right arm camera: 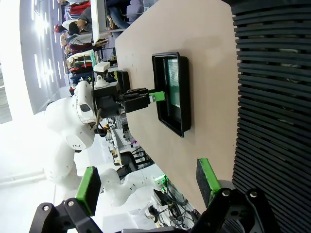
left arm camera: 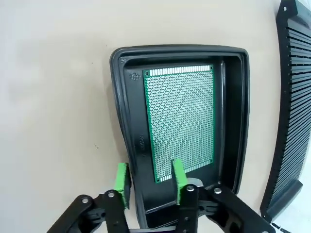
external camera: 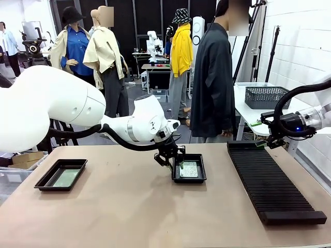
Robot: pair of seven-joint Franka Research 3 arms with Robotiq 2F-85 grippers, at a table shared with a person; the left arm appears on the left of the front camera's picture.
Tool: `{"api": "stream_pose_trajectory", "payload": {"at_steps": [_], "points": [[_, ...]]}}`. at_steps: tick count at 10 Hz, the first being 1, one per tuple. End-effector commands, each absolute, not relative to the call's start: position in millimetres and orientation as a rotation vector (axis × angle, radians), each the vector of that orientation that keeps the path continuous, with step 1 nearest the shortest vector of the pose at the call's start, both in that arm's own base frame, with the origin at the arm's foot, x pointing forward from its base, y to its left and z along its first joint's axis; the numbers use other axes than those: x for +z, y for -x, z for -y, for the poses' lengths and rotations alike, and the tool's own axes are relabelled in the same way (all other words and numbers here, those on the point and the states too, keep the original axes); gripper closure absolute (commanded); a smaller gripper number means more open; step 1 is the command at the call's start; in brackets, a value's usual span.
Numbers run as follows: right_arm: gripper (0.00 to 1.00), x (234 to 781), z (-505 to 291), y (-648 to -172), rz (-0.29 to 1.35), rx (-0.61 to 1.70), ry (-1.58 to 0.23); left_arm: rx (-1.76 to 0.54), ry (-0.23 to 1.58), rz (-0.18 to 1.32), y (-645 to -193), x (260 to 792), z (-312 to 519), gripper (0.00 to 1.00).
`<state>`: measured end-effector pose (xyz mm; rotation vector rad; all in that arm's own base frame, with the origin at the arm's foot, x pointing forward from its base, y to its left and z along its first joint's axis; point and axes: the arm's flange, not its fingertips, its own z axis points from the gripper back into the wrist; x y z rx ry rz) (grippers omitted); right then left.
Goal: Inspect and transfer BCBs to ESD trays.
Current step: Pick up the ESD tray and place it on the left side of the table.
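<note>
left pincer (left arm camera: 149, 182) straddling tray (left arm camera: 127, 126) rim, half-closed | right pincer (right arm camera: 148, 187) open | rack (external camera: 274, 181) beside

left gripper (left arm camera: 149, 180) low, right gripper (right arm camera: 148, 184) wide

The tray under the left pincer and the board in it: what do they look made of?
The tray looks like moulded black plastic, semi-glossy: soft highlights run along its rim, and faint embossed marks show on the inner wall. The board looks like rigid green circuit laminate, matte, with a fine grid of pale dots, probably plated holes. The left pincer has bright green pads, likely rubbery.
</note>
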<state>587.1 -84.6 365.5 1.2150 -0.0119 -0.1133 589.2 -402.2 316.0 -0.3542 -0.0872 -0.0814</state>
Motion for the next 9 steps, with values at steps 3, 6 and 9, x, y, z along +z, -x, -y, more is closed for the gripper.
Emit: {"api": "stream_pose_trajectory", "payload": {"at_steps": [3,6,9], "points": [[0.00,366.2,82.3,-588.5,0.008,-0.131,-1.209,-0.077,0.280,0.044,-596.0,316.7,394.8,1.00],[0.00,366.2,82.3,-588.5,0.008,-0.131,-1.209,-0.091,0.308,0.038,-591.1,311.2,391.6,1.00],[0.00,366.2,82.3,-588.5,0.008,-0.131,-1.209,-0.091,0.308,0.038,-591.1,311.2,391.6,1.00]]}}
